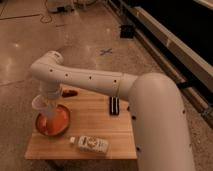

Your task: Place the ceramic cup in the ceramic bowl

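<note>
The orange-red ceramic bowl (56, 124) sits on the left part of the wooden table (107, 132). The white ceramic cup (42, 104) is at the end of my arm, over the bowl's left side. My gripper (48, 111) is partly open at the cup, reaching down from the white arm that crosses the table from the right. The arm's end hides part of the bowl's far rim.
A flat white labelled bottle (91, 144) lies near the table's front edge. A small dark-red oblong item (69, 92) lies at the back left. A black object (114, 106) lies mid-table. The table's left edge is close to the bowl.
</note>
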`<state>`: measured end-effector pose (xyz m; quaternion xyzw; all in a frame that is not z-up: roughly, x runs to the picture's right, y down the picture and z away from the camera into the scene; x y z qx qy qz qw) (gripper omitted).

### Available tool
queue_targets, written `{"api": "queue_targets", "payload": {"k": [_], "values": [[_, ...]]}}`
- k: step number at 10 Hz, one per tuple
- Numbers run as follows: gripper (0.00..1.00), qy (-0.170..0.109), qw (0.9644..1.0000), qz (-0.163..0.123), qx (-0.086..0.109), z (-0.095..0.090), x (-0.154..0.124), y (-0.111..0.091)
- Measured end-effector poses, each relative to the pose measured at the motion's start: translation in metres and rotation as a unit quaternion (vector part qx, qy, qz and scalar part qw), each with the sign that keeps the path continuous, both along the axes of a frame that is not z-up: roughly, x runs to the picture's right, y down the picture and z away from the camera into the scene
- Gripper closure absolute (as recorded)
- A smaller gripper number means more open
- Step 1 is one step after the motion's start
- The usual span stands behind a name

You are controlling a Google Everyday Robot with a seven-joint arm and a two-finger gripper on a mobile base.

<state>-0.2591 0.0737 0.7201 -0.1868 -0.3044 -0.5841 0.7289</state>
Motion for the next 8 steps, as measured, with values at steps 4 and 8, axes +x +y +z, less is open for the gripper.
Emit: {"api": "queue_targets", "payload": {"k": [4,8], "values": [[0.54,-0.005,0.9999,-0.009,0.0,0.008,-0.009,0.006],[0.75,-0.006,0.9999,-0.011,0.0,0.006,0.0,0.004]]}}
